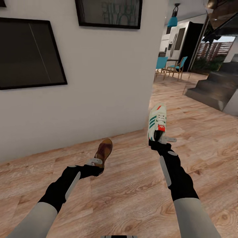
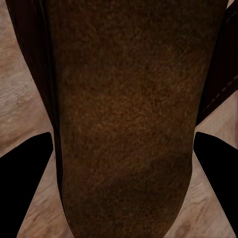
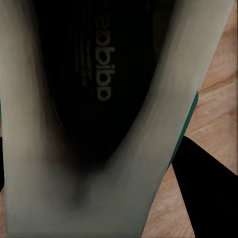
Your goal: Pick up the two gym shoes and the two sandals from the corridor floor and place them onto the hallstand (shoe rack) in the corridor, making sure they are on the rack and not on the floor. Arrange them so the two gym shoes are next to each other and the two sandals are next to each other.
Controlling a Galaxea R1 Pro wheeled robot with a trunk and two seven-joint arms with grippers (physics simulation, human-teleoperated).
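A brown sandal [image 1: 104, 152] hangs above the corridor floor [image 1: 125, 195], held at its heel end by my left gripper [image 1: 96, 164], which is shut on it. Its tan footbed [image 2: 124, 119] fills the space between the dark fingers [image 2: 22, 173] in the left wrist view. My right gripper [image 1: 161, 138] is shut on the heel of a white gym shoe [image 1: 156, 121] with green stripes and a red tongue patch. The shoe's dark insole [image 3: 94, 74] shows up close in the right wrist view. The hallstand is out of view.
A white wall [image 1: 99, 82] with dark framed pictures [image 1: 28, 53] stands close ahead on the left. Past its corner the floor runs toward grey stairs [image 1: 215, 89] on the right and blue chairs [image 1: 172, 66] at a far table.
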